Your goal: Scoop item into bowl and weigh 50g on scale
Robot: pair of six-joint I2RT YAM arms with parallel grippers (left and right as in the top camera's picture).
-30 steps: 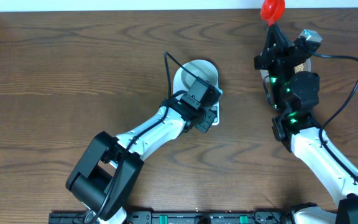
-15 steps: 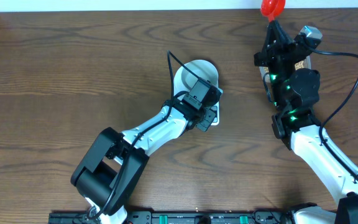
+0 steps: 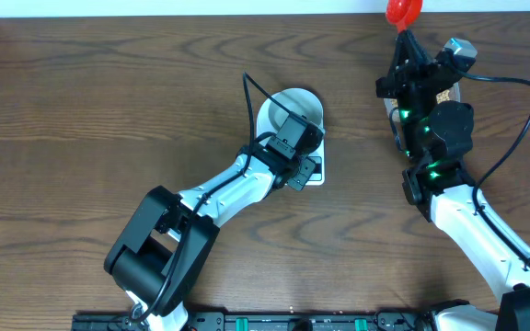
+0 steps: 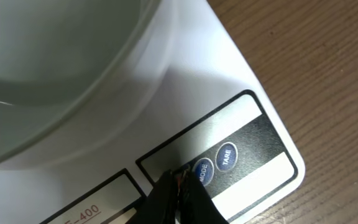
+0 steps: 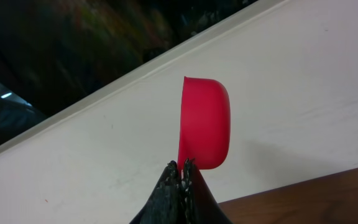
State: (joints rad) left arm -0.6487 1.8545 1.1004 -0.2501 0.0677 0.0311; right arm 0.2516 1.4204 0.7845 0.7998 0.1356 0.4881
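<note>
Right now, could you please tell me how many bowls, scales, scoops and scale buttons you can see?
Bowl: 1
Scale: 1
Scoop, red: 1
Buttons on the scale: 2, MODE and TARE
Total: 5

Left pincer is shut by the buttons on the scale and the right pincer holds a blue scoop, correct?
Not quite: the scoop is red, not blue, as the right wrist view shows. The left pincer is shut by the buttons on the scale; the right pincer holds it.
</note>
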